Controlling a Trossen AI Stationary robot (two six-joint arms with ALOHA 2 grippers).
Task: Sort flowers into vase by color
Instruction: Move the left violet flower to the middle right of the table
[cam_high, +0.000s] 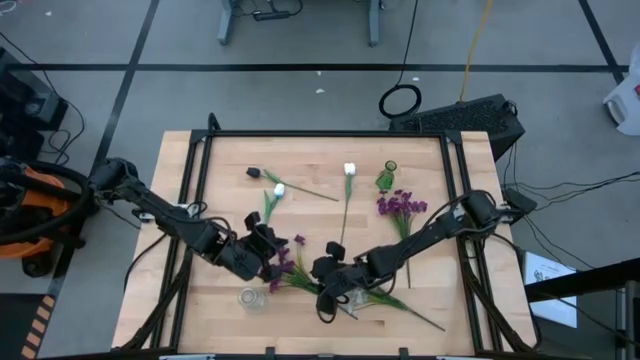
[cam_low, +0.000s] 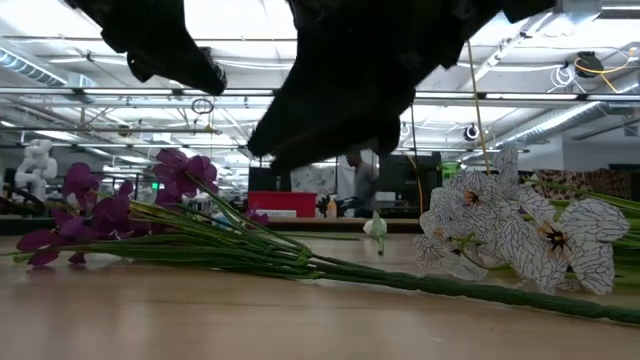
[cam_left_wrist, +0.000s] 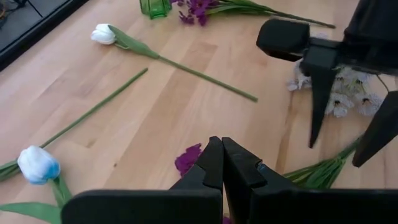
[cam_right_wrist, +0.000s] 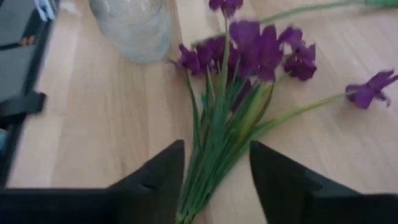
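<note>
- Flowers are lying scattered across the wooden bench (cam_high: 190, 300) in the high view. A purple bunch (cam_high: 290, 268) is resting near the front edge, between the two hands, its stems running toward the right hand (cam_high: 330, 296). The left hand (cam_high: 262, 250) is hovering just beside the blossoms, and a clear vase (cam_high: 251, 298) is standing near them at the front. A green vase (cam_high: 387, 177) is standing at the back, with more purple flowers (cam_high: 400, 205) just in front of it.
- Low view: the purple bunch (cam_low: 120, 215) is lying flat, its long stems stretching sideways across the bench, with a white veined sprig (cam_low: 520, 235) beside it. Both arms are hanging dark overhead.
- Left wrist view: the left hand (cam_left_wrist: 222, 163) is clenched on nothing, its fingers pressed together above a purple petal. Two white tulips (cam_left_wrist: 102, 33) are lying farther off, and the right arm's fingers are standing beyond.
- Right wrist view: the right hand (cam_right_wrist: 216, 163) is standing released, its fingers spread either side of the stems (cam_right_wrist: 214, 140), not gripping them. The stems' long axis is running straight out between the fingers toward the blossoms and the clear vase (cam_right_wrist: 134, 25). In my judgement, the right hand is the nearer one for closing on the stems.
</note>
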